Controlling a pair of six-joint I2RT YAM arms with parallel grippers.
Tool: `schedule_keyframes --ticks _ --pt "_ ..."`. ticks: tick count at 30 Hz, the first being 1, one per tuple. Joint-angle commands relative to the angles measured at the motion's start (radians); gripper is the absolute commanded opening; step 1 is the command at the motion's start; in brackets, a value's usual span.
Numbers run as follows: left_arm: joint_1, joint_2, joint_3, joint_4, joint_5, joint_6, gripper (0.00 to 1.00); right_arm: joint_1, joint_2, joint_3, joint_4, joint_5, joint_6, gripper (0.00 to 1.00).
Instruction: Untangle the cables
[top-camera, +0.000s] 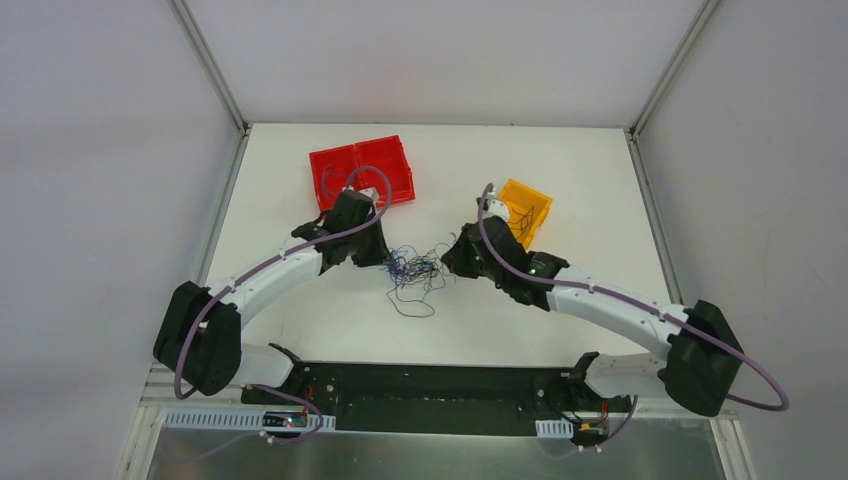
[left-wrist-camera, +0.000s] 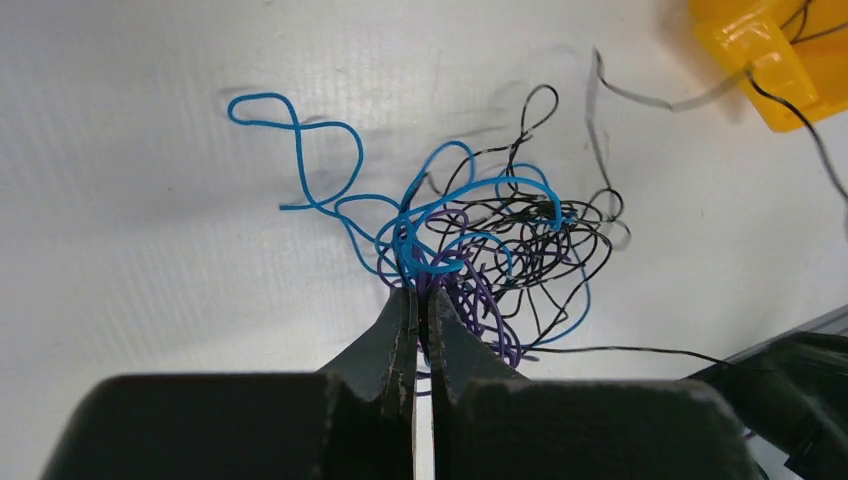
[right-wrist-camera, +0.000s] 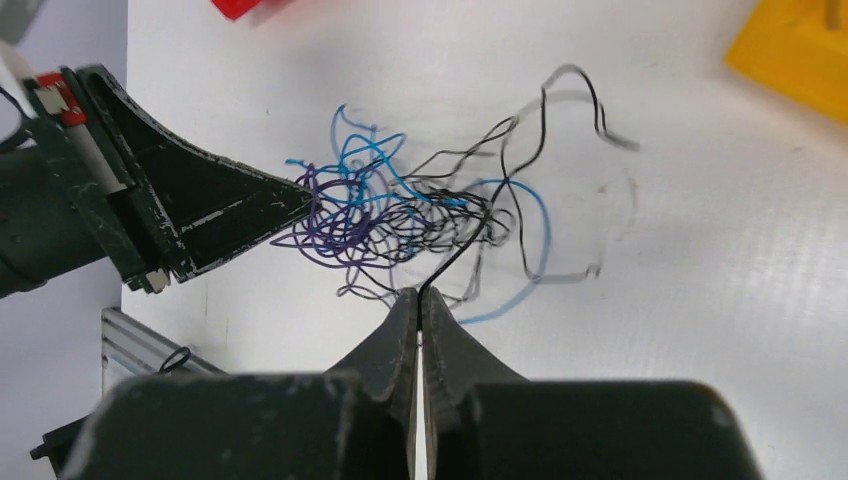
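Observation:
The cables (top-camera: 412, 270) are a small knot of thin blue, black and purple wires on the white table between both arms. In the left wrist view the tangle (left-wrist-camera: 490, 240) spreads just past my left gripper (left-wrist-camera: 421, 292), which is shut on blue and purple strands at the knot's near edge. A blue loop (left-wrist-camera: 300, 150) trails off to the left. My right gripper (right-wrist-camera: 420, 293) is shut on a single black wire that rises from its tips into the bundle (right-wrist-camera: 400, 210). The left gripper's fingers (right-wrist-camera: 230, 215) show at the left edge of the knot.
A red two-compartment bin (top-camera: 362, 170) stands behind the left arm. A yellow bin (top-camera: 527, 208) sits behind the right arm, with a black wire lying in it (left-wrist-camera: 770, 60). The table's metal front rail (right-wrist-camera: 150, 345) runs close by.

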Motion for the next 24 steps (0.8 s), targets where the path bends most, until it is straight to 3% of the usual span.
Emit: schedule_keyframes --ticks 1,12,24 --pt "0.056 -0.05 -0.038 -0.018 -0.055 -0.038 0.0 -0.048 -0.187 -0.059 -0.123 0.1 -0.035 0.0" --pt "0.113 -0.113 -0.079 -0.07 -0.136 -0.067 0.0 -0.263 -0.561 -0.138 -0.413 0.167 -0.088 0.0" --pt "0.119 -0.128 0.019 -0.376 -0.554 -0.174 0.0 -0.413 -0.618 -0.073 -0.561 0.285 -0.137 0.0"
